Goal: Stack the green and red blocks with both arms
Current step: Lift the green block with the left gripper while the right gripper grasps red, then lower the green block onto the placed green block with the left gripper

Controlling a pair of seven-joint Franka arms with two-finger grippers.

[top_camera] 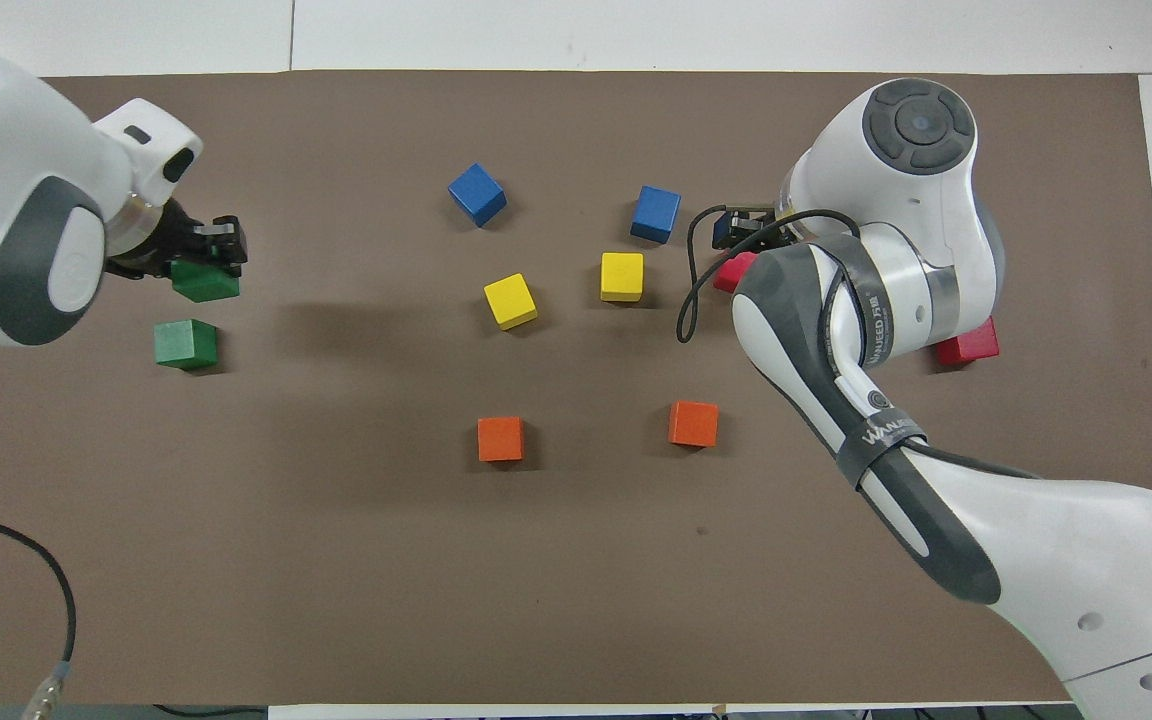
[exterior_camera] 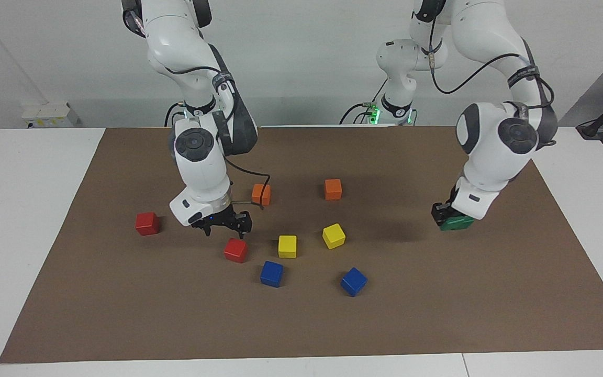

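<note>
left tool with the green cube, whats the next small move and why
Probably ease the left tool and its held green cube a little toward the robots, then lower. The facing view puts the held cube over the second green cube, but from overhead they still sit apart, so alignment looks unfinished. The right tool hangs above a red cube.
</note>
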